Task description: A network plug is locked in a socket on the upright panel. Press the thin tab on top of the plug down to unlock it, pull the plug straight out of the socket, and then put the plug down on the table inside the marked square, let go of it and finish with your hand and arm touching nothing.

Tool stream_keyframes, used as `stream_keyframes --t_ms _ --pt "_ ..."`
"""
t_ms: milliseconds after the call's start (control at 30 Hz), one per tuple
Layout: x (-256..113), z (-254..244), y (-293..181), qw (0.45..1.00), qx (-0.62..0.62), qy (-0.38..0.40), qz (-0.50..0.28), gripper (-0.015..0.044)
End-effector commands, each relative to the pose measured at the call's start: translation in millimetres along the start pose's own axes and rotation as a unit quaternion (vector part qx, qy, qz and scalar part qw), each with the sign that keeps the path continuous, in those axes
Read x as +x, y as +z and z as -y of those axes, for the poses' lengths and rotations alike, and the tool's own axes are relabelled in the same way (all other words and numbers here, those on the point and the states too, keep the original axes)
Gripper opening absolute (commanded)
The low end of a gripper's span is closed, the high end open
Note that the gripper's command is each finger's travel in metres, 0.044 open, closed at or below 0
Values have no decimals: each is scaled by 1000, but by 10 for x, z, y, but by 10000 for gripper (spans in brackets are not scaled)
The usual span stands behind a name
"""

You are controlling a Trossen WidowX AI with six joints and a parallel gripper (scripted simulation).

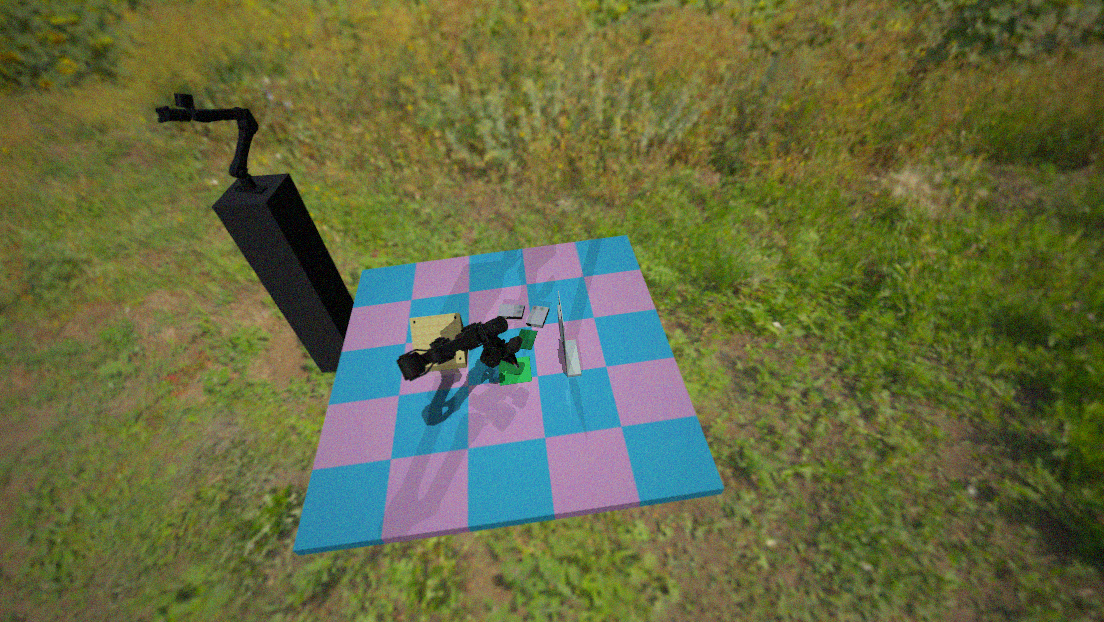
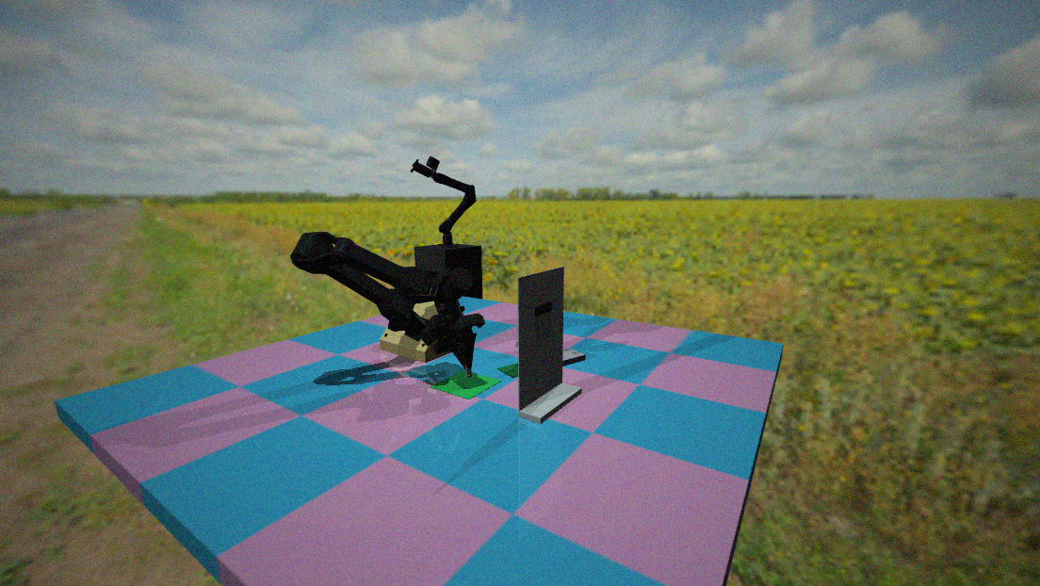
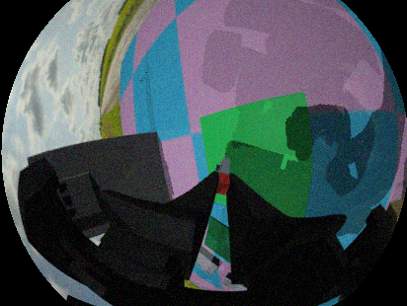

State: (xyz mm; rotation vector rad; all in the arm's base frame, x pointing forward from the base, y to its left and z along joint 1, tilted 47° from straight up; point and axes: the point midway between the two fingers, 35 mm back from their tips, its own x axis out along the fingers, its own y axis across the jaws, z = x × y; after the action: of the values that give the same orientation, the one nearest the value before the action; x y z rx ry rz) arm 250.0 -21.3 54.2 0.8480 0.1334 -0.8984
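Unplugging, done: plug (image 3: pixel 223 170) gripped in my jaws (image 1: pixel 516 366) (image 2: pixel 469 374), away from the panel (image 1: pixel 562 328) (image 2: pixel 541 338) (image 3: pixel 104 165), over the green square (image 1: pixel 515 370) (image 2: pixel 466 387) (image 3: pixel 262 118); outstanding: setting down, release, clear withdrawal.

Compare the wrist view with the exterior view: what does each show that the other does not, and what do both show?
Only the wrist view: the red part of the plug, seen between the fingertips of the hand.

Only the exterior view: the black pedestal behind the table, with a small black arm on top.

Both: the hand, the dark upright panel, the bright green square and the blue and pink checkered table.
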Motion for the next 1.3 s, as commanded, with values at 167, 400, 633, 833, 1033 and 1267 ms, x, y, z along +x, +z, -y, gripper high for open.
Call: stream_keyframes --t_ms 167,400,633,833,1033,1267 --pt "62 65 9 1000 -3 0 0 0" --pt "103 99 25 1000 -4 1 1 0" --pt "140 133 44 1000 -5 4 3 0" --pt "155 132 47 1000 -5 4 3 0" --pt "177 139 52 1000 -5 3 3 0" --pt "174 130 55 1000 -3 4 4 0"
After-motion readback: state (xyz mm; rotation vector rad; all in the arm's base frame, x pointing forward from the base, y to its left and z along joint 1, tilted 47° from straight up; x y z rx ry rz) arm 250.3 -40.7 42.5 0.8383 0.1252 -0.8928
